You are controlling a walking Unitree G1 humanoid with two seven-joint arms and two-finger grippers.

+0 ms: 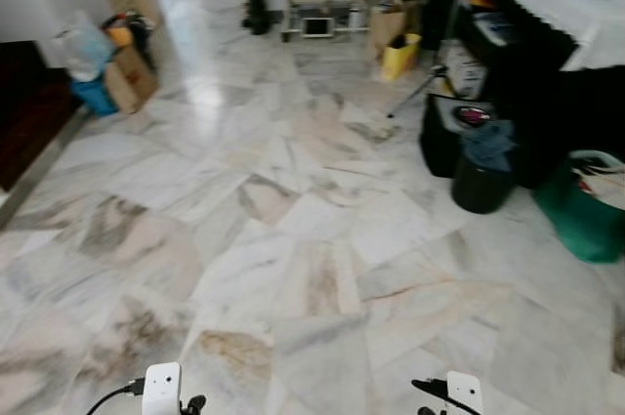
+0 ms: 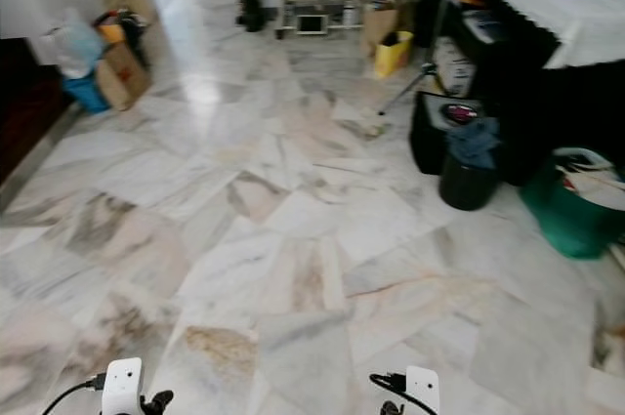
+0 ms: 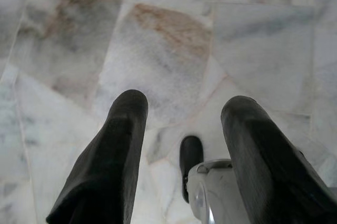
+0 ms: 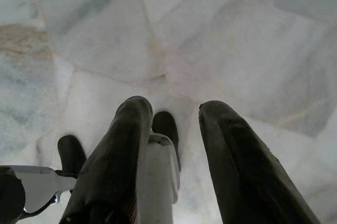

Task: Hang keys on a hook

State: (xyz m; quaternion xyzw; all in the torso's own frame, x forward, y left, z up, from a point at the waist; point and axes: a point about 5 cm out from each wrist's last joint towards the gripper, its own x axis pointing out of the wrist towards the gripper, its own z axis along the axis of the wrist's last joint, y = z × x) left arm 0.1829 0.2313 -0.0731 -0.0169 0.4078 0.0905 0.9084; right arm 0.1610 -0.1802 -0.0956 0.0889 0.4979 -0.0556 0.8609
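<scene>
open marble floor (image 1: 293,239) ahead, black bin (image 1: 480,184) and green bag (image 1: 581,220) right

Soft daylight from the far end of the room leaves a white glare on the polished marble floor (image 1: 200,93), both head views are slightly motion-blurred and washed out, and the wrist views are dimmer, their near black fingers (image 3: 105,166) soft-focused.

Left wrist (image 1: 162,388): white boxy housing, black cable attached.
Right wrist (image 1: 464,392): white housing, black cable.
Fingers (image 3: 108,166): long, black, rounded tips, matte.
</scene>
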